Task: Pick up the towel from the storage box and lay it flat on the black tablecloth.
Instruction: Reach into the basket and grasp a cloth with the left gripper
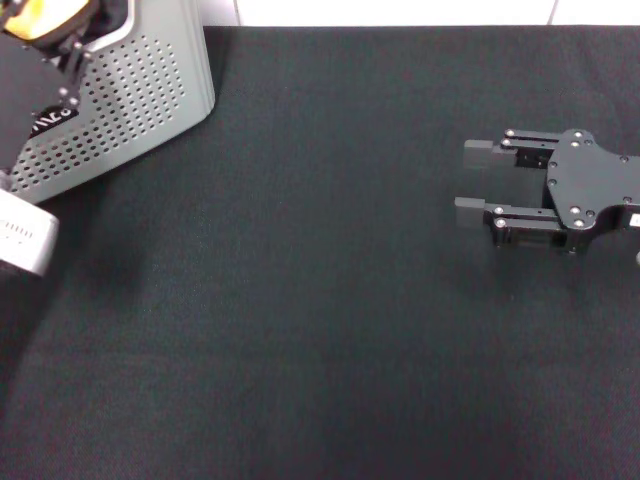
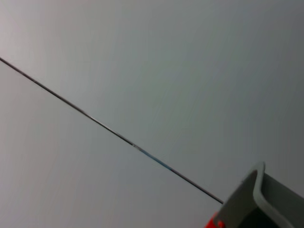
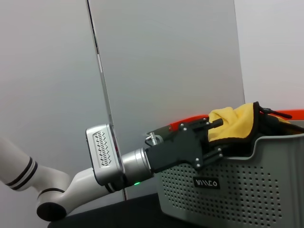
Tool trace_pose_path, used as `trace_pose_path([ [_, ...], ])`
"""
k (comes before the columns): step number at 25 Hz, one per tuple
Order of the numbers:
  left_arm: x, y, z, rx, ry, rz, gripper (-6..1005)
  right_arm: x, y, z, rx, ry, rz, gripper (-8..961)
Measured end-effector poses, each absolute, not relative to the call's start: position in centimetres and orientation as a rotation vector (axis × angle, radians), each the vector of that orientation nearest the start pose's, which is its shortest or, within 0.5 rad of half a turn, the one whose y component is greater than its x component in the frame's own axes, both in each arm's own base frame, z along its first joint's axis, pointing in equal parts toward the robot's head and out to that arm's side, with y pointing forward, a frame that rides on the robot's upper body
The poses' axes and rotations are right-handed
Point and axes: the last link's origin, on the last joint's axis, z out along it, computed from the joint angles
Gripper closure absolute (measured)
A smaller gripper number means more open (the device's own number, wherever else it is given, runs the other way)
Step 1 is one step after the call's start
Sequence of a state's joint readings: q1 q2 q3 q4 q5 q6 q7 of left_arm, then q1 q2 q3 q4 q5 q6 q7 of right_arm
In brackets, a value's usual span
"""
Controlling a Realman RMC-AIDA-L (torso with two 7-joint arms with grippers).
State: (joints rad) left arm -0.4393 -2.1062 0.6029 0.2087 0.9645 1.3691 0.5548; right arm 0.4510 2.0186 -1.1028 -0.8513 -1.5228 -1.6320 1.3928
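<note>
The left gripper (image 3: 216, 137) is reaching into the storage box (image 1: 140, 100), jaws part open at a yellow-orange cloth (image 3: 235, 123); no grey-green towel is showing. The right gripper (image 1: 478, 180) is hovering open-jawed over the black tablecloth (image 1: 320, 330), well apart.

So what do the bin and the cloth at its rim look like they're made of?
The storage box looks like matte light grey moulded plastic: smooth rounded rim, regular round perforations. The yellow-orange cloth reads as soft fabric, probably microfibre, bunching in folds with dark edging. The left gripper is at it, fingers hidden.
</note>
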Motion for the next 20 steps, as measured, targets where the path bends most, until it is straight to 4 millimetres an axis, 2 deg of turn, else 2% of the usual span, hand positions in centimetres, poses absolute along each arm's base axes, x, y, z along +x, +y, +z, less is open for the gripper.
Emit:
trace_pose_path([
  [8,-29.9,33.6,2.4,-1.515,0.488,-0.174,480,20.1,32.2,2.2,-2.817,0.254,0.983,295],
  [15,-29.9,34.0,2.2,-1.522,0.491,-0.15,481,20.1,32.1,2.2,-2.82,0.253,0.985,295],
  [20,-30.1,33.7,1.3,-1.524,0.523,-0.08,481,20.1,32.1,2.2,-2.818,0.256,0.988,295],
])
